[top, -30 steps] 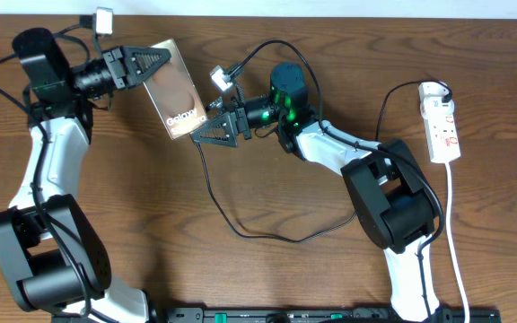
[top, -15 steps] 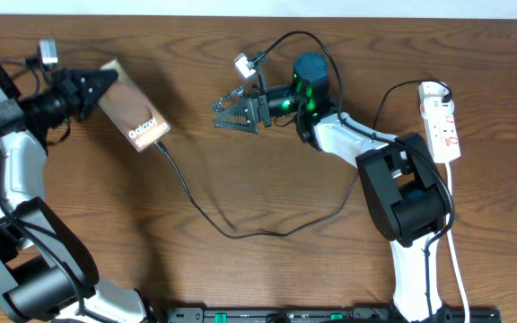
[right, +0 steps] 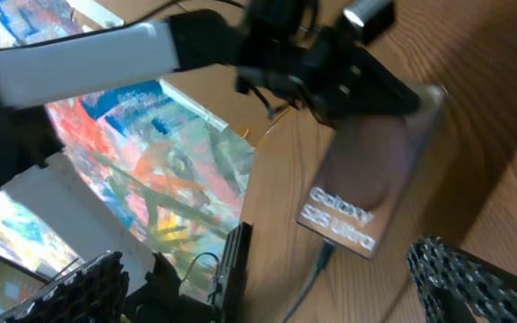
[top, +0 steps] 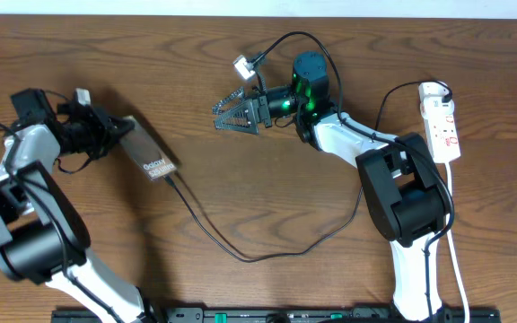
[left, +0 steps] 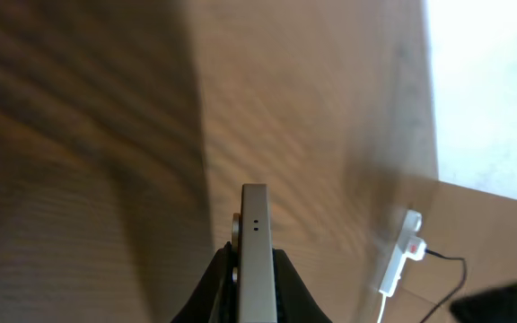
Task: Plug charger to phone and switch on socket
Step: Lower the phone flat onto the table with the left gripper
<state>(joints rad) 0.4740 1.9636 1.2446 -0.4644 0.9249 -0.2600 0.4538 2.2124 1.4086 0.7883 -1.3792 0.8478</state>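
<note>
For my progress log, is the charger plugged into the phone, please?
Plugged in: the charger enters the phone at its bottom edge.

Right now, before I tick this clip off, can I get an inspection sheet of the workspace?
Surface: brown wooden table.
Job's things: phone tilted, held at the left; charger tip at the phone's lower end, apparently plugged in; socket far right, switch state unreadable.
Clutter: nothing seen.
Grippers: left gripper shut on the phone; right gripper open, empty, apart from the phone.
Cables: charger loops across the table toward the socket; white cord runs from the socket toward the front edge.
Surroundings: colourful painted panel beyond the table.
</note>
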